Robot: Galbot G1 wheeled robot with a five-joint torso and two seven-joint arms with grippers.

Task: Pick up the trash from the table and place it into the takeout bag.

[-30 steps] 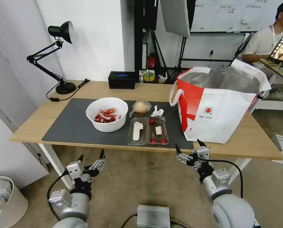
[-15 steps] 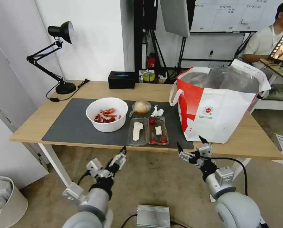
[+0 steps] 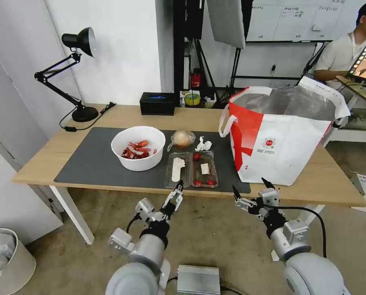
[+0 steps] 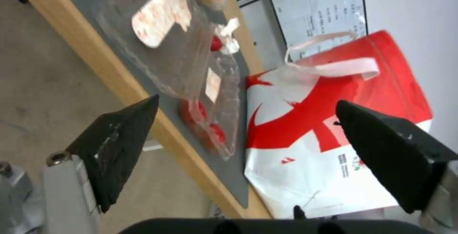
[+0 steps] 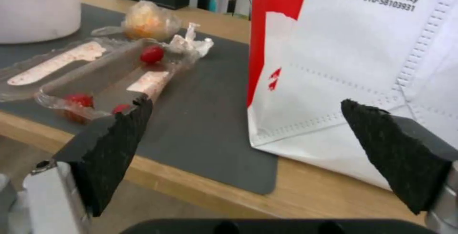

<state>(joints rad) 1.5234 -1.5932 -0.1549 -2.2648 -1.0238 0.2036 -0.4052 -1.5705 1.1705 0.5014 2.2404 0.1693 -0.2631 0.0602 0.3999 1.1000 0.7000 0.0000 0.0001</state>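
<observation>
trash is sitting on the counter point(image 3: 109, 114): bowl point(image 3: 138, 147), wrapped ball point(image 3: 182, 139), tissue point(image 3: 203, 144), tray point(image 3: 191, 169). bag point(image 3: 281, 135) is standing beside them. left gripper point(image 3: 175, 196) is hovering at the counter edge below the tray, right gripper point(image 3: 250, 192) below the bag, fingers spread, empty. flimsy tray risks buckling, spilling tomatoes.

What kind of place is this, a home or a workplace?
Probably a workplace, likely an office or lab. Behind the desk hangs a whiteboard with writing, a tripod stands by the wall, and a desk lamp sits at the back corner.
</observation>
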